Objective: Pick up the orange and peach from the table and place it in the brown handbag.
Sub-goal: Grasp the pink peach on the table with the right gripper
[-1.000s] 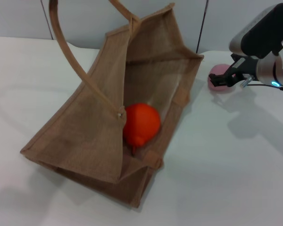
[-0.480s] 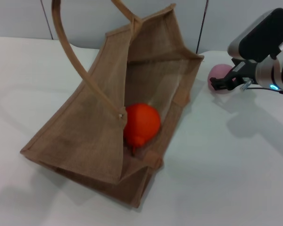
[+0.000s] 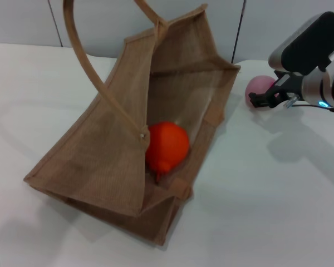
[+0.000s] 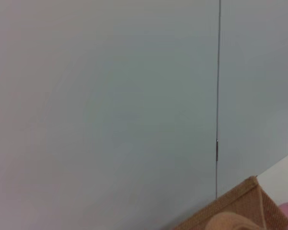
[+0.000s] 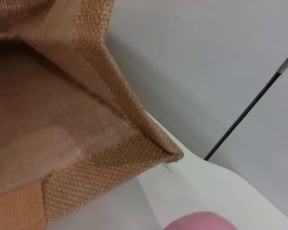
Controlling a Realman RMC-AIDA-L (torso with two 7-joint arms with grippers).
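Right end effector (image 3: 265,99), upper right of the head frame: dark fingers sit against the near side of the peach (image 3: 258,88); they are apart, not closed on it. The peach rests on the white worktop (image 3: 278,189), just beside the brown handbag (image 3: 100,161). The orange (image 3: 166,146) lies inside the handbag, centre frame. Left end effector is not visible. Pale grey wall panels (image 3: 100,22) stand behind the worktop.
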